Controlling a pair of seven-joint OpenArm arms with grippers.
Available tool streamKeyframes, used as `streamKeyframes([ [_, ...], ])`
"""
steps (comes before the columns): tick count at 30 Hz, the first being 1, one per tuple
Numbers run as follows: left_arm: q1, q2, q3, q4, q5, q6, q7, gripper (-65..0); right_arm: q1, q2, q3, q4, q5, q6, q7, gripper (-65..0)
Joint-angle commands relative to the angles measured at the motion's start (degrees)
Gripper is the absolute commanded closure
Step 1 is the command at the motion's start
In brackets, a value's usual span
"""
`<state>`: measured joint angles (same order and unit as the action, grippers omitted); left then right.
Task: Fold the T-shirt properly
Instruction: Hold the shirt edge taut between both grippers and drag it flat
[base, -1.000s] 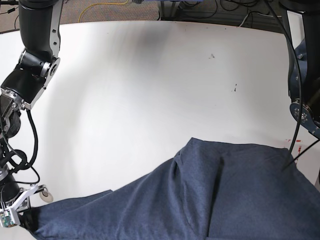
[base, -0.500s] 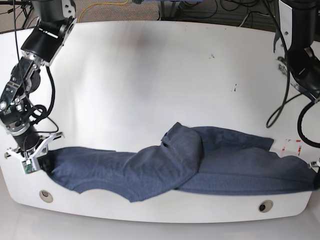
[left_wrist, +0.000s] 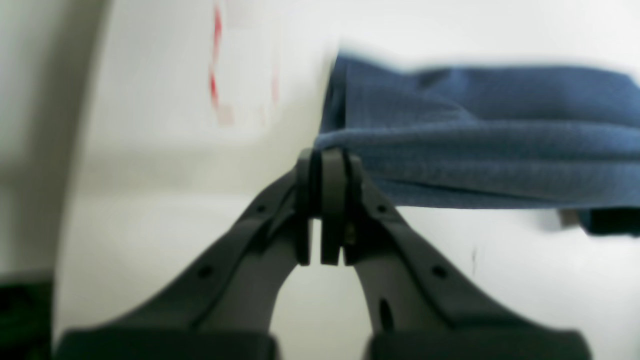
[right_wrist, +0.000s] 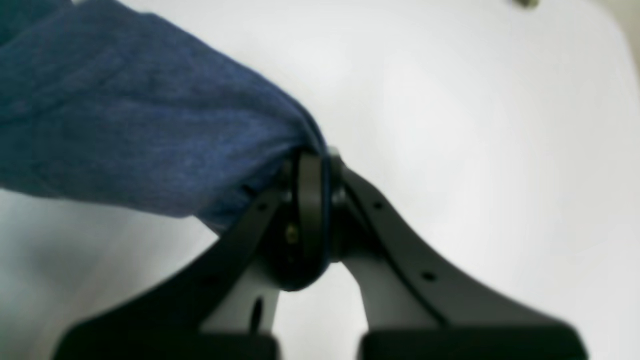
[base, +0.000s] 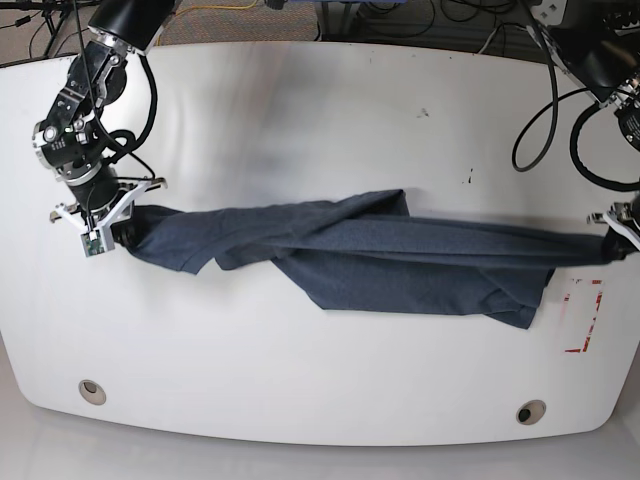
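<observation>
A dark navy T-shirt (base: 400, 260) hangs bunched and twisted in a long band across the middle of the white worktop (base: 300, 130), stretched between two arms. The right pincer (right_wrist: 312, 170) is clamped on one end, the left pincer (left_wrist: 327, 165) clamped on the other, likely pulling it taut to spread it flat. Red marks (base: 585, 315) sit near the left end. No lettering or tag is readable.

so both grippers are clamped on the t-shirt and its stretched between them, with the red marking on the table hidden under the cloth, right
Not quite. The red marking is not hidden: the base view shows it uncovered on the table, just beside the T-shirt near the left gripper. The rest holds: the left gripper and right gripper are each shut on an end, the cloth stretched between them.
</observation>
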<state>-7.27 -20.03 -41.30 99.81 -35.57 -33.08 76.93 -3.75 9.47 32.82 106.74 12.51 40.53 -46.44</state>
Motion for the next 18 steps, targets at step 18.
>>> streamKeyframes([
  [18,17.1,-1.3,-2.0,0.7,-0.6,0.0,-7.0,0.0,-11.5,-4.0,1.0,0.7,0.5,-0.5,1.5,-0.2],
])
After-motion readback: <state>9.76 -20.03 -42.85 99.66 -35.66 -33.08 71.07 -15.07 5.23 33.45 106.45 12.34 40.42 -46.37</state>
